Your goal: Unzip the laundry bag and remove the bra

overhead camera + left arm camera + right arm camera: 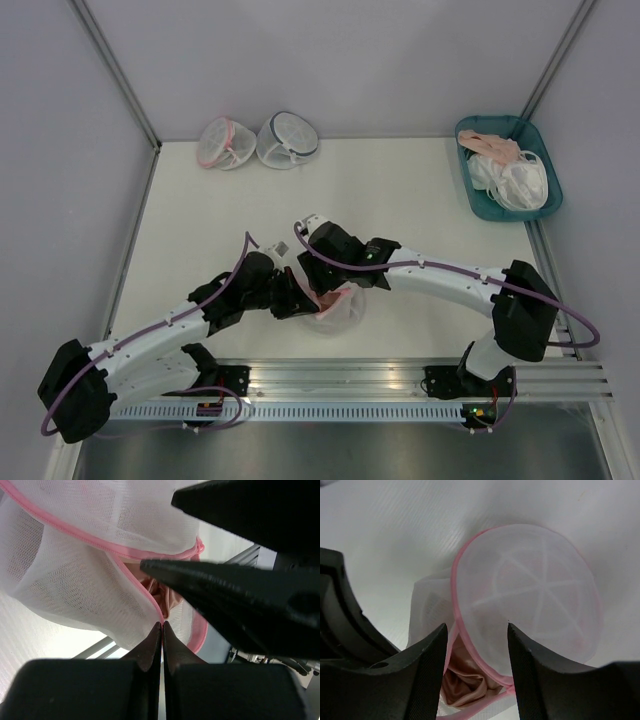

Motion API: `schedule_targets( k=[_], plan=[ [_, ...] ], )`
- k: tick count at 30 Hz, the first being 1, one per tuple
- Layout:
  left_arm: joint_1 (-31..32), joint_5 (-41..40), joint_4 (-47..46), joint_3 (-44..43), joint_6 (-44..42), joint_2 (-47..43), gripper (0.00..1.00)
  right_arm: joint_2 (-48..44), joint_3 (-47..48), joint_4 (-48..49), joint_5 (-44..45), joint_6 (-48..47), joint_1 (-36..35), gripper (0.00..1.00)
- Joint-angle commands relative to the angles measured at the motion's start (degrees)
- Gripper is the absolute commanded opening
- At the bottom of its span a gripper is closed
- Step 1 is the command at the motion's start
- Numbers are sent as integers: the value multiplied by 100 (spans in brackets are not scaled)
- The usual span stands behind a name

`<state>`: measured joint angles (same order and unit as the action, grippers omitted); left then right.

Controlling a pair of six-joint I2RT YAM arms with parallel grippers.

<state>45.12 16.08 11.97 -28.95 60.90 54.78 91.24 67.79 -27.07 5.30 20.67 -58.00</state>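
The laundry bag [335, 308], white mesh with a pink zipper rim, lies near the table's front edge with its rim parted. It also shows in the left wrist view [85, 585] and the right wrist view [535, 595]. The pale pink bra [465, 682] shows inside through the opening, and in the left wrist view [162, 597]. My left gripper [162, 624] is shut on the bag's pink rim. My right gripper [476, 630] is open, right above the opening, one finger on each side of the lid's rim.
Two more mesh pouches stand at the back left, one pink-trimmed [224, 142], one dark-trimmed [287, 140]. A teal tray [540, 208] at the back right holds white and pink garments. A metal rail [400, 378] runs along the front edge.
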Motion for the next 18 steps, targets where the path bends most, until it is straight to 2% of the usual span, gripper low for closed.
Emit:
schedule_targets(
  k=[1, 8, 11, 12, 14, 15, 18],
  plan=[
    [32, -52, -247, 56, 185, 41, 2, 60, 331, 35, -388, -273, -98, 57],
    [32, -69, -247, 30, 185, 24, 2, 350, 454, -167, -512, -528, -326, 57],
    [40, -69, -247, 21, 176, 32, 2, 464, 463, -299, -504, -616, -361, 51],
    [32, -69, -247, 12, 185, 32, 2, 491, 463, -368, -469, -634, -370, 39],
    [40, -69, -247, 12, 185, 6, 2, 561, 463, -474, -364, -678, -361, 26],
    [32, -78, -247, 3, 185, -3, 2, 570, 463, -501, -293, -669, -370, 13],
    [32, -87, -247, 3, 194, 6, 2, 535, 472, -545, -39, -660, -370, 0]
  ],
)
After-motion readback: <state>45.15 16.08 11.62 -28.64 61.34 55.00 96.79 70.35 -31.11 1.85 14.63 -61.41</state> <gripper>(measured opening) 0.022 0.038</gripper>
